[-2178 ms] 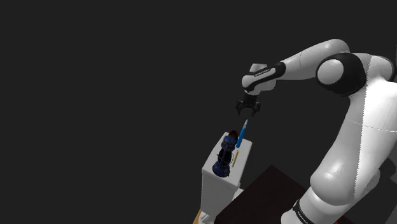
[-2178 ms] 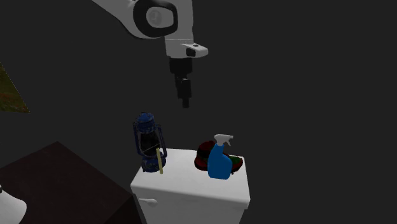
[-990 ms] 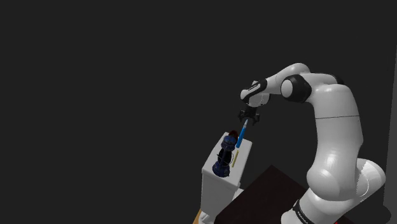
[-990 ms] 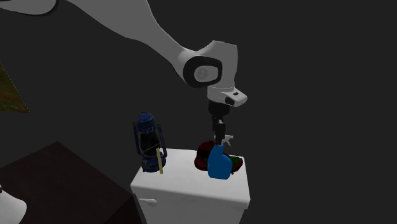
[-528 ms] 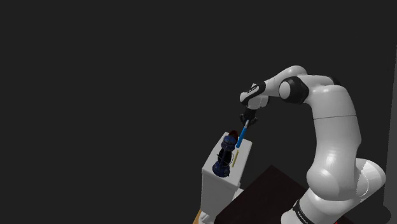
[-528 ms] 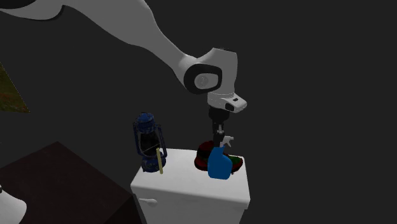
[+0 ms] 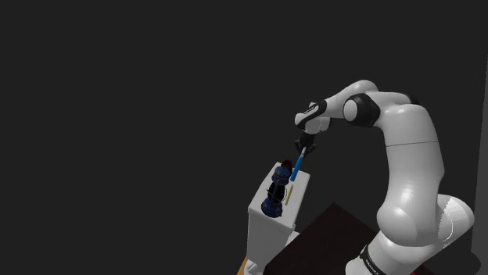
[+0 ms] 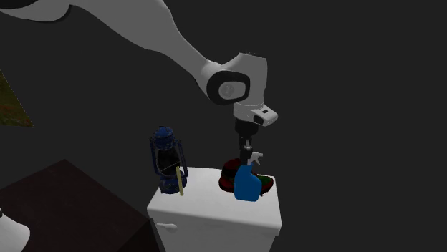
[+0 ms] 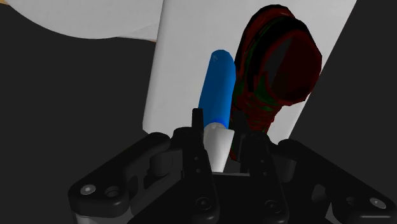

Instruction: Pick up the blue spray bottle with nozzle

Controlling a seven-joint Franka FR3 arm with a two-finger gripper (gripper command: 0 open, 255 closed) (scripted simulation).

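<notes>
Where the white arm (image 8: 179, 50) reaches down, a white surface (image 8: 215, 215) carries:
- dark blue lantern (image 8: 167, 161);
- dark red rounded object (image 8: 228, 172);
- blue spray bottle (image 8: 248, 186), upright, just beside the red object.

Fingers (image 9: 189, 149) clenched on the bottle's white nozzle top.

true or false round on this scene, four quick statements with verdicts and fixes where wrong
1. The gripper is shut on the white top of the spray bottle. True.
2. The spray bottle is lifted into the air. False: it stands on the white unit.
3. The lantern stands to the second exterior view's left of the bottle. True.
4. The thing just behind the bottle is yellow. False: a dark red object sits there.
</notes>
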